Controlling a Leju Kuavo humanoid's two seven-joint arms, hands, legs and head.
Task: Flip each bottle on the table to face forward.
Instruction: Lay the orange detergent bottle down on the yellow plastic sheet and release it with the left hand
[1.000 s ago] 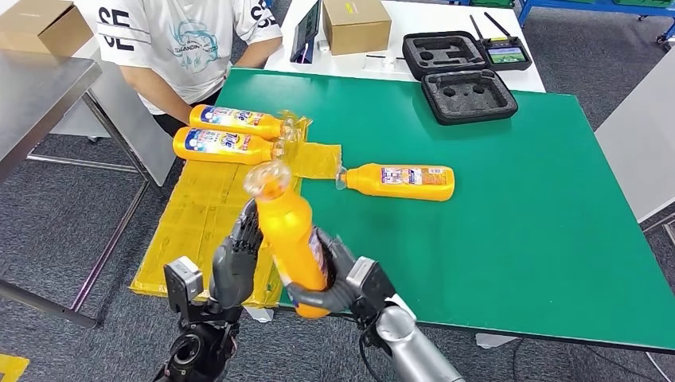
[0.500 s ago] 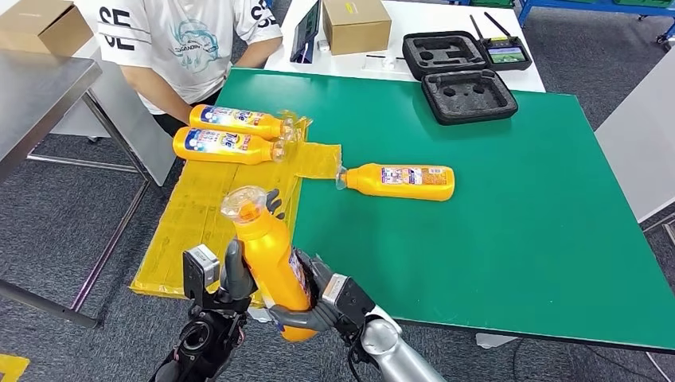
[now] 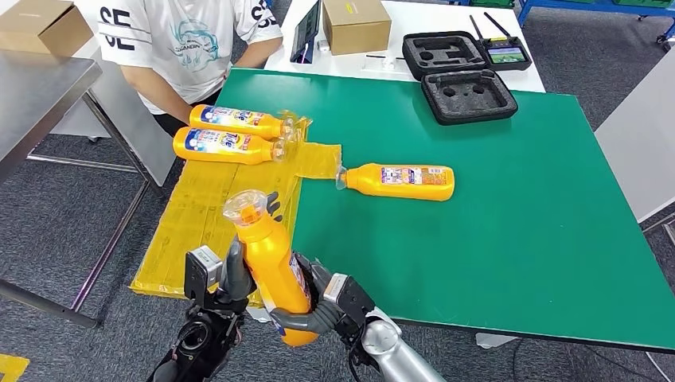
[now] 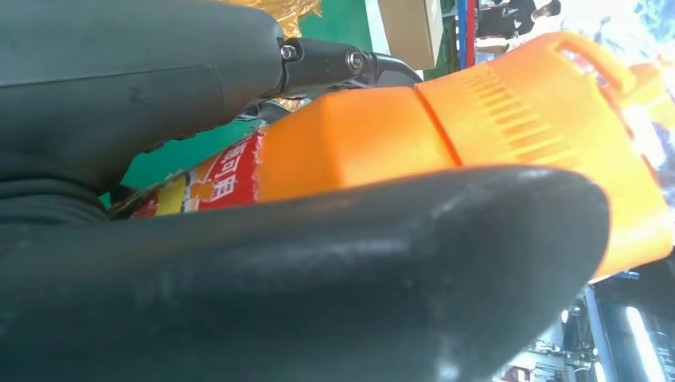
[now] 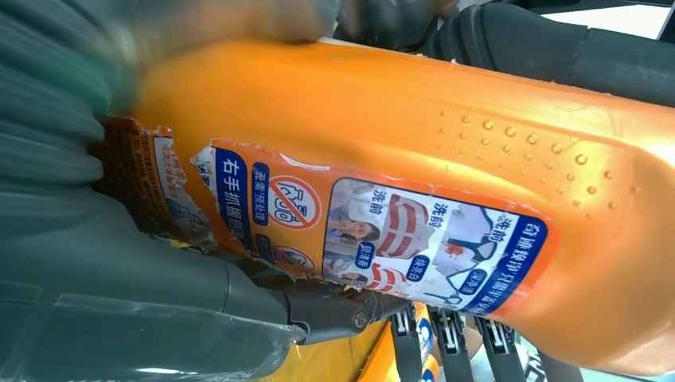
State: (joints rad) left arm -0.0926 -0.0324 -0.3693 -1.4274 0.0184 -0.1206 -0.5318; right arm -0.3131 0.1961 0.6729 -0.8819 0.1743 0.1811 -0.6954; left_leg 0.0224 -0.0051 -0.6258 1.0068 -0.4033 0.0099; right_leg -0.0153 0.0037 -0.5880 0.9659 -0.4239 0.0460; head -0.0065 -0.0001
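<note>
The right hand (image 3: 322,304) grasps the near-upright orange bottle (image 3: 271,259); the left hand rests open against it.

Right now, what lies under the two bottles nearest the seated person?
Both bottles lie on a yellow plastic sheet draped over the green table's left edge. What the sheet rests on beneath them is covered.

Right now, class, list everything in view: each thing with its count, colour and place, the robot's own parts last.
Held bottle: one, orange, upright between both hands.
Lying bottles: three, orange; two on the sheet, one on the table.
Sheet: one, yellow, table's left edge.
Table: one, green.
Case: one, black, far side.
Boxes: two, brown, beyond the table.
Person: one, white shirt, far left.
Left hand: dark, rests open against the bottle.
Right hand: dark, grips the bottle.
</note>
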